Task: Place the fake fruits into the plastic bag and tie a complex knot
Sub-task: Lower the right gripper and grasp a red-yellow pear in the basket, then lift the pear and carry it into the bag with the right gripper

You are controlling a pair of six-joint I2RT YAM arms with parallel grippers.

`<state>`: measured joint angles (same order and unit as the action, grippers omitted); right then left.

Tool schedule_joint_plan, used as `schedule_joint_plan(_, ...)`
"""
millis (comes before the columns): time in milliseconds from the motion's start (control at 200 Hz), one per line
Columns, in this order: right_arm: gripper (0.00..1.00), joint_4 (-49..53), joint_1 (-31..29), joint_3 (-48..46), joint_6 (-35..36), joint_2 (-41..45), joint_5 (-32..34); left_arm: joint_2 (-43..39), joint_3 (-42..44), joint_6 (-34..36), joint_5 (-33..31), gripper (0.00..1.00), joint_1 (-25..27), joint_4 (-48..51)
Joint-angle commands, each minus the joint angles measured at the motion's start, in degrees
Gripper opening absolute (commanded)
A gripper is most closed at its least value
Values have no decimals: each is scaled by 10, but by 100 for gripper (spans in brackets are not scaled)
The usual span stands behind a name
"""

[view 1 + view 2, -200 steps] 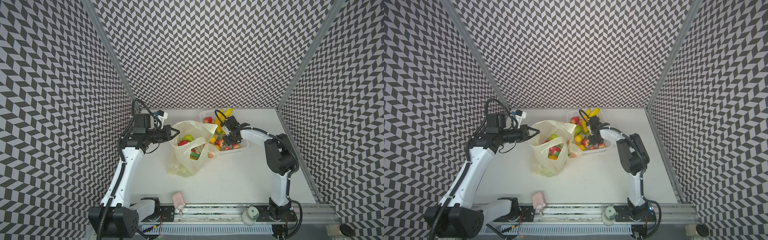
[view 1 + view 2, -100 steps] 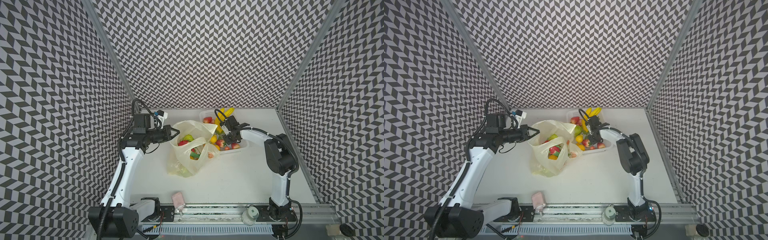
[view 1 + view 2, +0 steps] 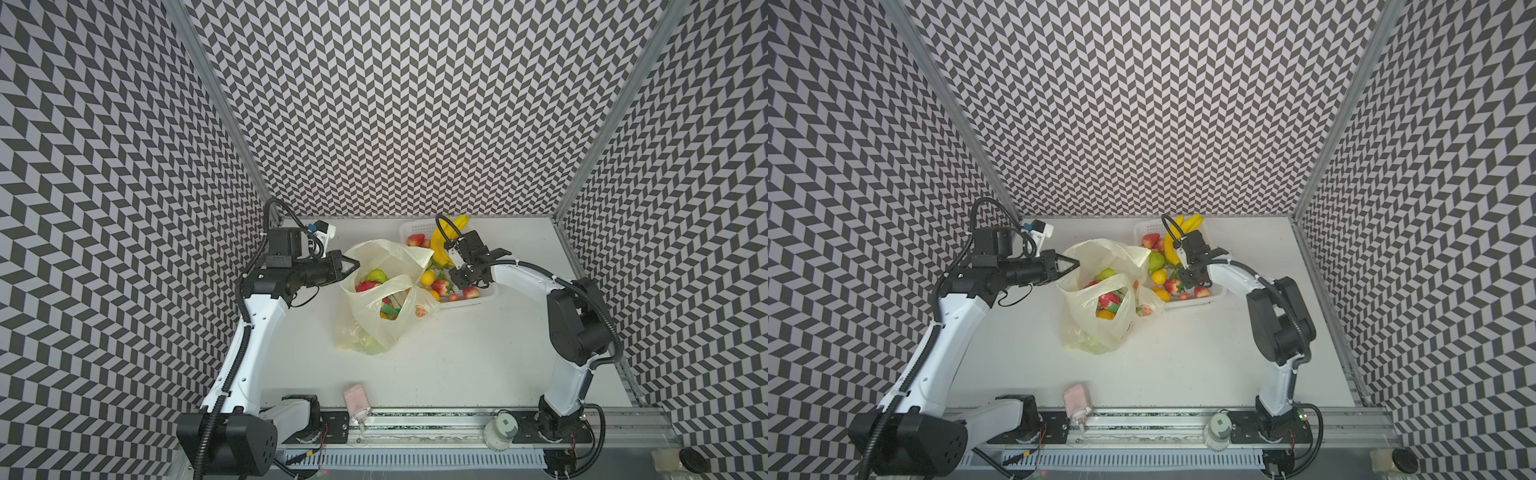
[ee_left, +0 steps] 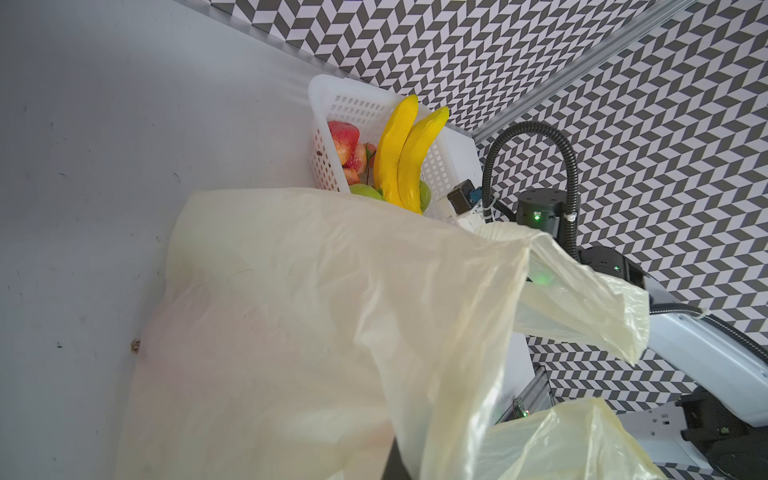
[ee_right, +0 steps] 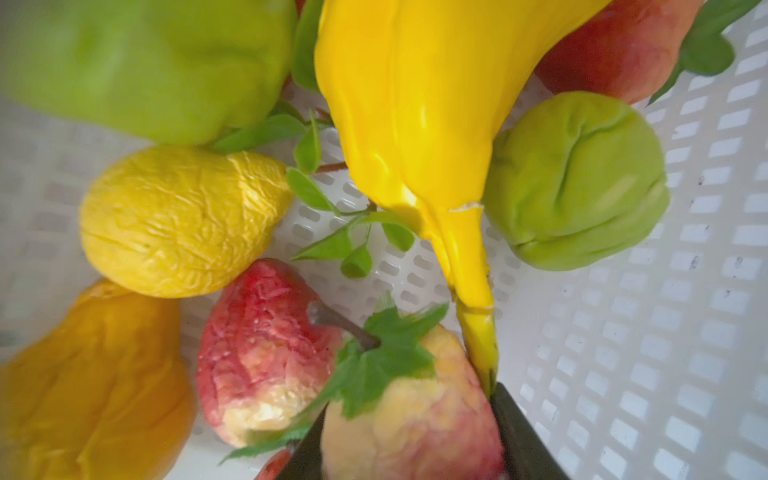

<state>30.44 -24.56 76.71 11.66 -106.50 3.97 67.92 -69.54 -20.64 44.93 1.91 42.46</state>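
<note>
The pale-yellow plastic bag (image 3: 386,303) (image 3: 1100,316) lies mid-table with its mouth held wide. My left gripper (image 3: 351,264) (image 3: 1073,262) is shut on the bag's rim. In the left wrist view the bag film (image 4: 311,311) hides all but a dark sliver of one of the fingers (image 4: 397,465). Inside the bag lie a green fruit (image 3: 376,275) and a red one (image 3: 365,286). My right gripper (image 3: 459,284) (image 3: 1192,282) (image 5: 411,444) reaches down into the white basket (image 3: 486,293). It is shut on a red-yellow peach (image 5: 415,407), beside the bananas (image 5: 415,104) (image 3: 440,245).
The basket (image 5: 665,332) also holds a lemon (image 5: 178,220), an orange fruit (image 5: 91,382), two bumpy green fruits (image 5: 573,183) and another peach (image 5: 266,345). A pink object (image 3: 355,395) and a white cylinder (image 3: 503,424) sit at the front rail. Patterned walls enclose three sides.
My right gripper's jaws have narrowed around the peach in the basket. The left arm and the bag have stayed where they were.
</note>
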Motion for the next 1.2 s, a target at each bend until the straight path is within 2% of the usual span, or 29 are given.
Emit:
schedule_joint_plan(0,24,-40,5,-12,-11,37,-13,0,3,0,12,0,3,-12)
schedule_joint_plan(591,24,-38,25,-38,-39,138,-45,-2,10,-1,16,0,3,-19)
schedule_joint_plan(906,24,-18,25,-41,-46,186,-107,-5,10,-4,16,0,3,-19)
schedule_joint_plan(1197,24,18,25,-44,-63,245,-118,-6,9,-4,16,0,3,-19)
